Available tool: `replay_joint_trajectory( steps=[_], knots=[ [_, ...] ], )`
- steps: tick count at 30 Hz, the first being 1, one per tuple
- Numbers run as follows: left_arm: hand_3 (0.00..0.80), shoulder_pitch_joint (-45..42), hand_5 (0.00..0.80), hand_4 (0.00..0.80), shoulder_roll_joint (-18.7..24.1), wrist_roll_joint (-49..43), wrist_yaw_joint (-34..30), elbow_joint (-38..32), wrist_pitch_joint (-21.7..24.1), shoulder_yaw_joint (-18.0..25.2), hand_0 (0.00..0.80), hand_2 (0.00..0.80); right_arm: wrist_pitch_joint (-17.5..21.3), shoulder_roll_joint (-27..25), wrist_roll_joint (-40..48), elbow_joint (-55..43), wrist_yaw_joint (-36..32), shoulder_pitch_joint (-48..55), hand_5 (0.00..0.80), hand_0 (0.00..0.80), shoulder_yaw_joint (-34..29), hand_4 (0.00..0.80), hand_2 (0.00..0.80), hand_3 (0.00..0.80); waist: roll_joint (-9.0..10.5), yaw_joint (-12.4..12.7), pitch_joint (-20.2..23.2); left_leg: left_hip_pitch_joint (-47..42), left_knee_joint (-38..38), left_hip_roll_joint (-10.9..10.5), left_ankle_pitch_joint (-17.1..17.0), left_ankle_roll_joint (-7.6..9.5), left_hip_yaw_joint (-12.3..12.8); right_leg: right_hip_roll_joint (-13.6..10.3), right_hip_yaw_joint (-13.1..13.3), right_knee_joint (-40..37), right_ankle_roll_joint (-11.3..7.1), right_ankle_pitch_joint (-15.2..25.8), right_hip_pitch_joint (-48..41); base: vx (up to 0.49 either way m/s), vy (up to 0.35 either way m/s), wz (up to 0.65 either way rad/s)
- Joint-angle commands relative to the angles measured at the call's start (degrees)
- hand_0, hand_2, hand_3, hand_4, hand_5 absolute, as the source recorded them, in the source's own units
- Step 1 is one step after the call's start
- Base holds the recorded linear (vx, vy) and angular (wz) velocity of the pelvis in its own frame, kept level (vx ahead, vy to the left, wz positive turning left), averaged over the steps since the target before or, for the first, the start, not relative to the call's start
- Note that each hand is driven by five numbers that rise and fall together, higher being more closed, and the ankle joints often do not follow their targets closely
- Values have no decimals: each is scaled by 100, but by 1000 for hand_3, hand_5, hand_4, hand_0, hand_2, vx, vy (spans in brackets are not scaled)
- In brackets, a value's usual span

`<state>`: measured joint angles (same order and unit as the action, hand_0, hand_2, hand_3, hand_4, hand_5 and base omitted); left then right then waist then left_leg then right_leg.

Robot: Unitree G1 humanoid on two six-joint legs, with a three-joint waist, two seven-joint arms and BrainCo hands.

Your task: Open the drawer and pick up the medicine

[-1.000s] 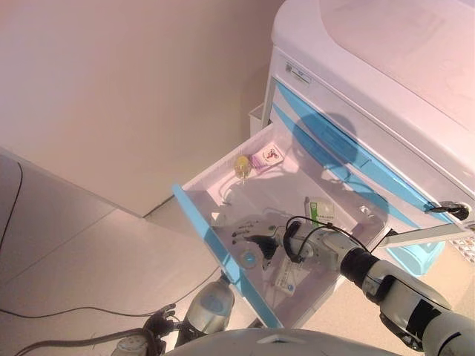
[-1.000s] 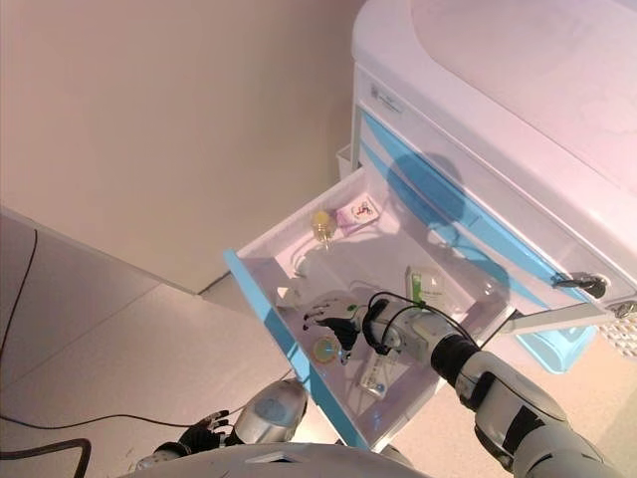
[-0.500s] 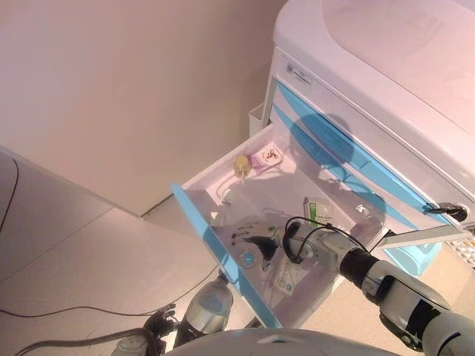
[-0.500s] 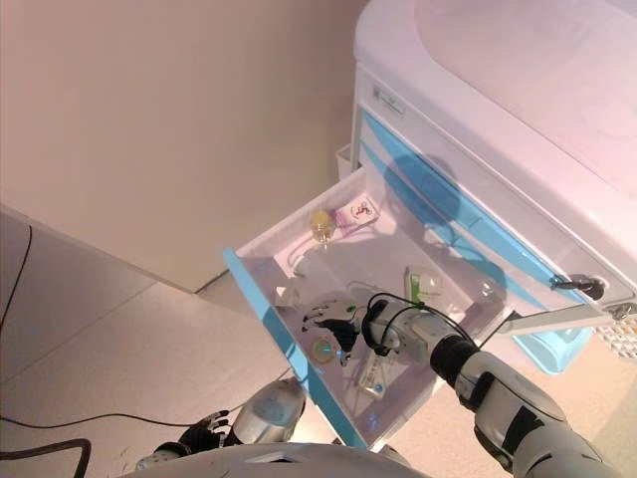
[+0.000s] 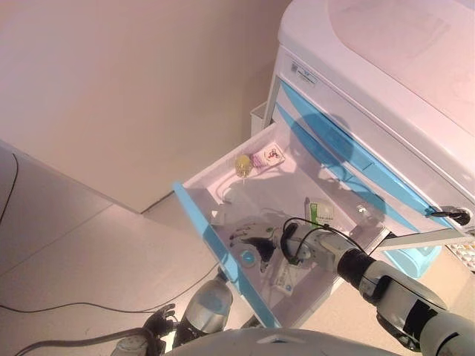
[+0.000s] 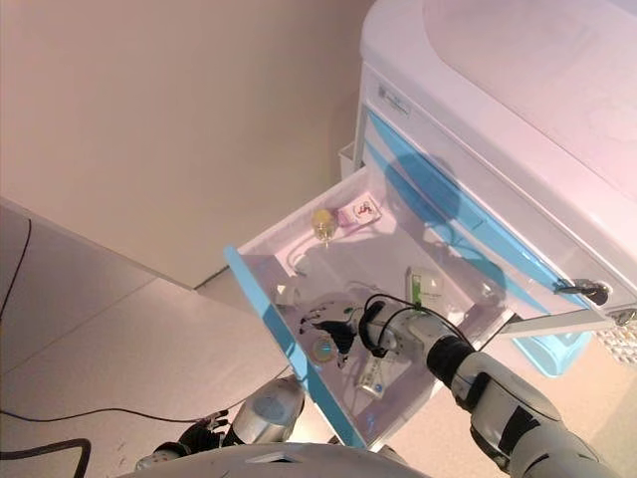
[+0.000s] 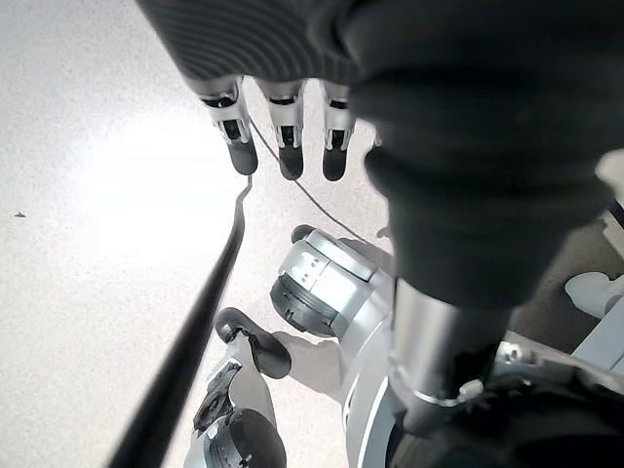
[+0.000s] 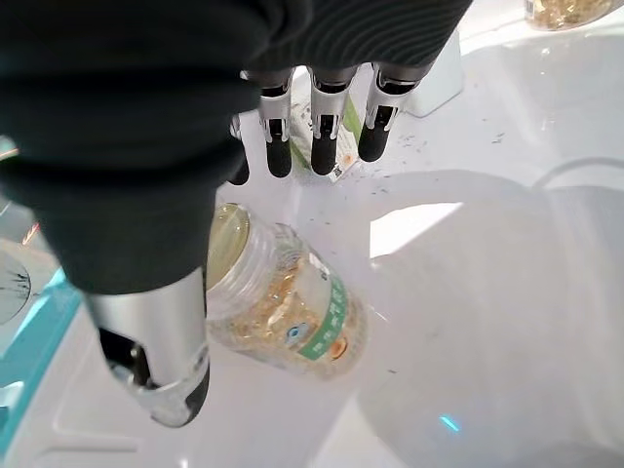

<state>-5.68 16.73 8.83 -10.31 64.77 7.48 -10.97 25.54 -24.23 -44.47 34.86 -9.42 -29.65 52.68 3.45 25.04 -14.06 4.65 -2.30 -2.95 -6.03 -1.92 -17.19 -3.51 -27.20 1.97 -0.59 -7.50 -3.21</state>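
Note:
The white drawer [image 5: 223, 182] with a blue front [image 5: 215, 252] stands pulled out of the cart. My right hand [image 5: 252, 236] is inside it near the front, open, its straight fingers [image 8: 322, 136] and thumb [image 8: 161, 361] over a clear bottle of yellow capsules [image 8: 283, 312] that stands upright on the drawer floor. The bottle's round end shows in the left eye view [image 5: 248, 257]. The fingers are starting to close on it. My left hand [image 7: 283, 117] hangs open over the floor, low at the left [image 5: 159, 320].
The drawer also holds a yellow round bottle [image 5: 243, 163], a pink packet [image 5: 268, 156], a green-and-white box [image 5: 319, 211] and a white box [image 5: 286, 278]. The white cart [image 5: 371, 81] has more blue drawer fronts above. A beige wall stands at the left.
The view has shifted slightly. My right hand has edged a little further over the bottle toward the drawer front. The left hand has not moved.

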Motion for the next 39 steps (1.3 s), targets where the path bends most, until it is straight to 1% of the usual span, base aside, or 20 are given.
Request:
replay_joint_trajectory(
  steps=[1,3,5,7,9,10,11,13,15,20,29,35,39],
  knots=[
    [0,16,0,0,79,-146,86,141,16,-155,0,0,275,56,190,-251,-4,-72,439,439,231,439,439,439,24,60,-52,-47,-154,-367,278,187,-51,-456,419,174,-389,437,257,0,0,0],
    [0,21,0,0,93,-158,64,149,25,-137,0,0,283,44,223,-255,-21,-92,584,584,234,584,584,584,22,59,-56,-48,-155,-363,278,185,-46,-457,418,172,-388,439,256,0,0,0],
    [0,26,0,0,92,-152,64,148,19,-134,0,0,282,56,206,-238,-1,-86,700,700,240,700,700,700,20,62,-59,-48,-154,-362,277,185,-46,-459,418,176,-387,436,257,0,0,0],
    [0,30,0,0,93,-151,58,142,12,-141,0,0,262,73,195,-228,13,-82,728,728,248,728,728,728,17,66,-59,-44,-154,-360,276,184,-47,-462,416,176,-389,438,259,0,0,0],
    [0,34,0,0,95,-145,58,146,14,-142,0,0,257,77,210,-222,7,-100,737,737,248,737,737,737,18,68,-63,-42,-154,-356,278,181,-46,-465,410,177,-391,436,260,0,0,0],
    [0,37,0,0,92,-139,64,143,10,-149,0,0,256,71,221,-228,-4,-111,778,778,245,778,778,778,19,67,-62,-40,-155,-361,277,182,-48,-463,414,175,-390,437,261,0,0,0],
    [0,35,0,0,91,-138,65,137,4,-151,0,0,257,66,227,-233,-10,-111,794,794,241,794,794,794,18,67,-60,-39,-156,-363,276,183,-50,-463,415,173,-390,438,261,0,0,0],
    [0,19,0,0,85,-152,63,139,13,-140,0,0,271,66,215,-222,3,-103,784,784,232,784,784,784,18,70,-55,-43,-158,-364,277,185,-53,-461,414,173,-390,436,259,0,0,0],
    [0,9,0,0,83,-167,63,137,13,-134,0,0,263,63,213,-232,5,-89,800,800,234,800,800,800,16,71,-48,-50,-158,-362,282,182,-56,-466,412,172,-393,433,250,0,0,0],
    [0,21,0,0,84,-168,62,156,18,-123,0,0,238,71,151,-215,98,-73,800,800,227,800,800,800,24,65,-45,-54,-160,-366,284,188,-60,-459,421,168,-390,433,249,0,0,0],
    [0,6,0,0,59,-251,90,170,-14,-116,0,0,-9,-6,276,-353,336,-45,800,800,102,800,800,800,55,17,26,-90,-162,-362,312,190,-6,-451,467,109,-409,468,209,0,0,0],
    [0,-10,0,0,59,-264,144,173,-47,-102,0,0,-308,-245,457,-799,638,-62,800,800,-111,800,800,800,140,-107,128,-115,-174,-336,323,186,90,-433,543,-8,-453,576,189,0,0,0],
    [0,-66,0,0,52,-253,188,165,-81,-68,0,0,-466,-619,629,-1444,653,-42,800,800,-380,800,800,800,192,-244,223,-205,-173,-288,370,174,212,-424,652,-62,-485,632,143,17,-7,-6]
  ],
)
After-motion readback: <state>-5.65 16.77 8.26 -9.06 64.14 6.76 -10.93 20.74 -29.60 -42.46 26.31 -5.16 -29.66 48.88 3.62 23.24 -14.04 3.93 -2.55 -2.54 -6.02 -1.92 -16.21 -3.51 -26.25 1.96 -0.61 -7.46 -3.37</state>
